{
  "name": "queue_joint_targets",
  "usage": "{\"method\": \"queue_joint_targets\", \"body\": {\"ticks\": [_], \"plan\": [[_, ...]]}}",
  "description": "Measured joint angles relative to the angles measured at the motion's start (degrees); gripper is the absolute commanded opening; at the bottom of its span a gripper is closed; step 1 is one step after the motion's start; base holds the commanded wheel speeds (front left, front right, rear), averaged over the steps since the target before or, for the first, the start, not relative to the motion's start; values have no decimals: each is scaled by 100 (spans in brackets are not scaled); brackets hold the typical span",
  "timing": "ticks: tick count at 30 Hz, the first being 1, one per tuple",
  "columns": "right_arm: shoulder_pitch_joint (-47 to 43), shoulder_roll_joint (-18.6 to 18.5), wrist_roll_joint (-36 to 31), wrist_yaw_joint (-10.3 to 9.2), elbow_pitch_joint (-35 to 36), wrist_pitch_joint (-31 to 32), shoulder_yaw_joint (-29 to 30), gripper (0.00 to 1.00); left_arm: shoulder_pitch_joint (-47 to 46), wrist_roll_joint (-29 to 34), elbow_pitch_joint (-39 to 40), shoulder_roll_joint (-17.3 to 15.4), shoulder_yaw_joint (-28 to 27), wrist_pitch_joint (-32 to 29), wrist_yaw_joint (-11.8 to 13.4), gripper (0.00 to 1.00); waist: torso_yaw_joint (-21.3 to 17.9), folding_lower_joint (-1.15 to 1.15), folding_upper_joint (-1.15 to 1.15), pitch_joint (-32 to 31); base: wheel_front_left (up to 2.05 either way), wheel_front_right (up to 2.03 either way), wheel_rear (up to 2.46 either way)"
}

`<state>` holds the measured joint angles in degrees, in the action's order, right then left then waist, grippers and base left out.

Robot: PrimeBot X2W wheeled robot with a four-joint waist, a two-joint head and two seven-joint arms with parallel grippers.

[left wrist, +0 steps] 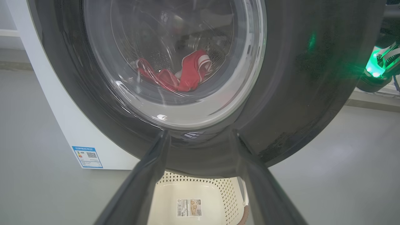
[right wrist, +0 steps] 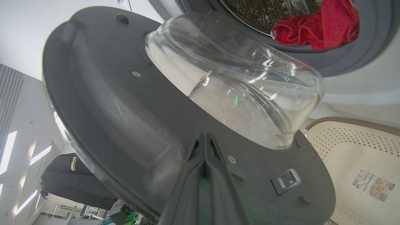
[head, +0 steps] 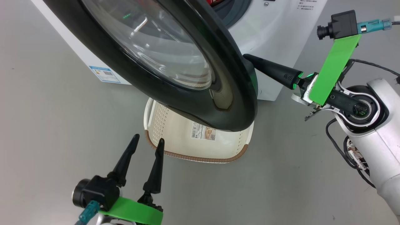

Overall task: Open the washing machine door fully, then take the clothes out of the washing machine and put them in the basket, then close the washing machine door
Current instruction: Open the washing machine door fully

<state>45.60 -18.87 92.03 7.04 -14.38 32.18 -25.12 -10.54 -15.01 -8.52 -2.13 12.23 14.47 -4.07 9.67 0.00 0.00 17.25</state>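
The washing machine door, black-rimmed with a bulging glass window, stands partly open above the basket. My right gripper is shut with nothing in it, and its tip rests against the door's inner side near the edge; in the right wrist view the right gripper touches the dark inner face below the glass bowl. Red clothes lie at the mouth of the drum of the white washing machine, and the clothes also show through the glass. My left gripper is open beside the basket's left end, facing the door's outer face.
The cream basket sits on the grey floor under the door, a paper label on its bottom. A blue label marks the machine's front corner. My right arm with loose cables stands at the right. Bare floor lies left and in front.
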Motion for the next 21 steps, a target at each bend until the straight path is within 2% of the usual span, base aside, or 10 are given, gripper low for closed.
{"method": "queue_joint_targets", "body": {"ticks": [4,6,8,9,10,11,13,14,15,21], "plan": [[-73,29,-65,0,-2,-152,41,0,1,-1,4,0,-18,0,0,100,-3,0,0,-36,0,0,0],[-91,40,-134,0,-27,-232,60,15,1,-1,4,0,-36,0,-2,100,-9,0,0,-60,0,0,0],[-131,42,-213,0,-83,-331,104,16,4,2,2,0,-67,0,-7,100,-19,0,0,-99,0,0,0],[-175,38,-218,0,-122,-397,149,24,7,14,2,-1,-86,0,-8,100,-28,0,0,-120,0,0,0],[-229,29,-222,0,-155,-457,197,40,13,35,1,-2,-97,0,-8,100,-37,0,0,-142,0,0,0],[-289,10,-222,0,-187,-509,232,40,21,42,-1,-2,-101,0,-11,100,-45,0,0,-166,0,0,0],[-428,-32,-221,0,-243,-599,283,51,45,42,-2,-3,-121,0,-49,100,-66,0,0,-215,0,0,0],[-428,-32,-221,0,-243,-599,283,83,45,42,-2,-3,-121,0,-49,100,-66,0,0,-215,0,0,0],[-575,-57,-221,0,-264,-662,336,100,116,43,-8,-3,-159,0,-53,100,-96,0,0,-256,0,0,0],[-1000,-103,-230,1,-281,-884,405,100,185,93,-24,-7,-322,0,-101,100,-239,0,0,-356,0,0,0]]}}
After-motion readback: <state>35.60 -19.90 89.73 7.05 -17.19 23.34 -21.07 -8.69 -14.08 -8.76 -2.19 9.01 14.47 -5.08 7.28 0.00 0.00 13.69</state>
